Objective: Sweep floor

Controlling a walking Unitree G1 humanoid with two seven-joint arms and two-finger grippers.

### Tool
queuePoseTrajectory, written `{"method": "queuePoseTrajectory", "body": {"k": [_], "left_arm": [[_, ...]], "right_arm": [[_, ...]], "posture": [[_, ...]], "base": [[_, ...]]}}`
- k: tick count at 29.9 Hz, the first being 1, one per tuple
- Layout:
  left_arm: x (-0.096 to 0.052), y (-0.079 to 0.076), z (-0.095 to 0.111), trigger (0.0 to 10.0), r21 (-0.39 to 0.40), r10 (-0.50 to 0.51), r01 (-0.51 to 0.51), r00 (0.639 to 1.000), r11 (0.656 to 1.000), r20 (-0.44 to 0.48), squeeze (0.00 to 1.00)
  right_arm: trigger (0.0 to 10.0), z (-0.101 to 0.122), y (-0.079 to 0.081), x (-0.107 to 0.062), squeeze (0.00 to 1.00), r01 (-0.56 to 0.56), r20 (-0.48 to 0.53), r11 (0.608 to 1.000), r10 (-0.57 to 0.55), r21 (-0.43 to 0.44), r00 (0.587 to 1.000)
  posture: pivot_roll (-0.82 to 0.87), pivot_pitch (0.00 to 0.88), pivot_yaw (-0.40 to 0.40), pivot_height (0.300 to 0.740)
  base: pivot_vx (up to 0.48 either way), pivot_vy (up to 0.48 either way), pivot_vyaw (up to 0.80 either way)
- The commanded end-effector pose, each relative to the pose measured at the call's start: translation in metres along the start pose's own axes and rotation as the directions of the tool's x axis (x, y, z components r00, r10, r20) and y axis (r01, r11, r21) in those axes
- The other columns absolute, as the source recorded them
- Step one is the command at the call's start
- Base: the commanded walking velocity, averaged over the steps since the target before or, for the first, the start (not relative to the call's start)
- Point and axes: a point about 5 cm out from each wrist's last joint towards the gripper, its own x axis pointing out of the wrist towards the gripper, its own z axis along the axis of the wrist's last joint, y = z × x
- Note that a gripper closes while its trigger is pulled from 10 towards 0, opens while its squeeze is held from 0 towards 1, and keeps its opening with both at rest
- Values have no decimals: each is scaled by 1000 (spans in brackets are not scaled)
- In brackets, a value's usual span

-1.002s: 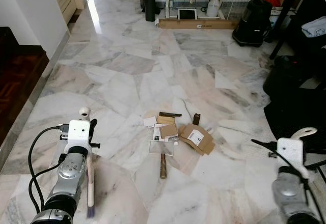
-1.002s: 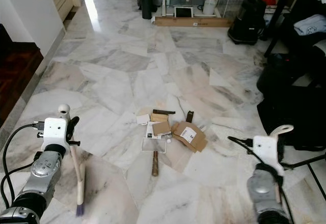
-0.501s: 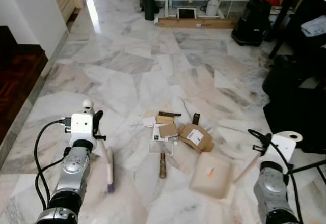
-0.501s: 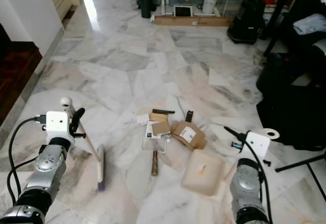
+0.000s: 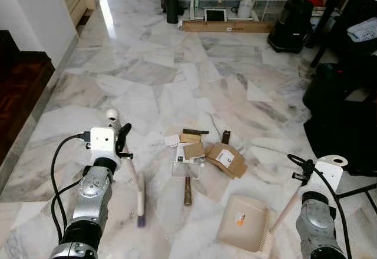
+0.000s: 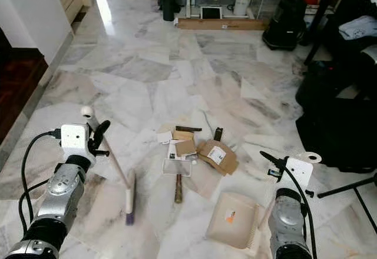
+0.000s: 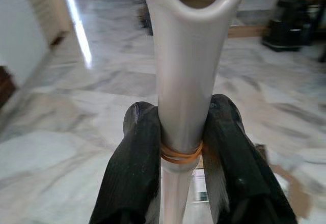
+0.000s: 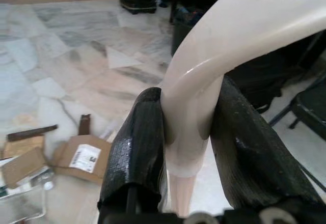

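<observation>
Floor: white and grey marble floor (image 5: pixel 177 76) takes up most of the head views, with a dark wooden strip at the left edge.
Dark clutter: black bags and furniture (image 5: pixel 344 94) stand along the right edge; a black vacuum-like body (image 5: pixel 291 17) sits in the upper right.
Far wall: a long cardboard box (image 5: pixel 227 27) lies at the top centre, a white jug (image 5: pixel 245 7) just behind it.
Dustpan: cream dustpan (image 5: pixel 244 224) lies flat on the floor at lower right of centre, its pale handle rising toward the right arm.
Litter: a pile of cardboard scraps (image 5: pixel 227 159), paper and a clear plastic sheet lies at the centre of the frame, between brush and dustpan; a brown stick (image 5: pixel 187 191) lies just below it.
Brush: cream brush (image 5: pixel 140 198) stands with its head on the floor at lower left of centre, near the litter but apart from it, its handle slanting up to the left arm.
Left pincer: left pincer (image 7: pixel 184 147) is clamped on the brush handle, one black finger on each side, at a rubber band (image 7: pixel 181 156).
Right pincer: right pincer (image 8: pixel 189 132) is clamped on the dustpan handle just below its loop.
</observation>
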Motion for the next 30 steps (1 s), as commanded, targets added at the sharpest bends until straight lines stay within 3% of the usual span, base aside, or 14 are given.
{"method": "queuePoseTrajectory", "body": {"k": [1, 3, 9, 16, 30], "left_arm": [[1, -4, 7, 10000, -9, -33, 33, 999, 999, 31, 0], [2, -4, 10, 10000, -8, -32, 32, 999, 999, 36, 0], [1, -6, 10, 10000, -9, -19, 20, 999, 1000, 35, 0], [0, -9, 12, 10000, -8, -22, 23, 999, 1000, 42, 0], [-5, -21, 12, 10000, -37, -63, 64, 997, 997, 37, 0]], "right_arm": [[10000, -3, 5, 0, 0, -39, -25, 999, 40, 14, 999], [10000, -3, 14, -1, 0, -77, -26, 997, 77, 26, 997], [10000, -4, 21, -3, 0, -96, -27, 995, 97, 25, 995], [10000, -5, 22, -4, 0, -109, -30, 994, 110, 32, 993], [10000, -7, 20, -4, 0, -152, -42, 988, 153, 27, 987]], "posture": [[1, 108, -38, 740], [8, 106, -35, 740], [10, 103, -38, 740], [12, 101, -38, 740], [8, 73, -39, 740]], "base": [[0, 0, 0], [0, 0, 0], [0, 0, 75], [0, 0, 471], [0, 0, 0]]}}
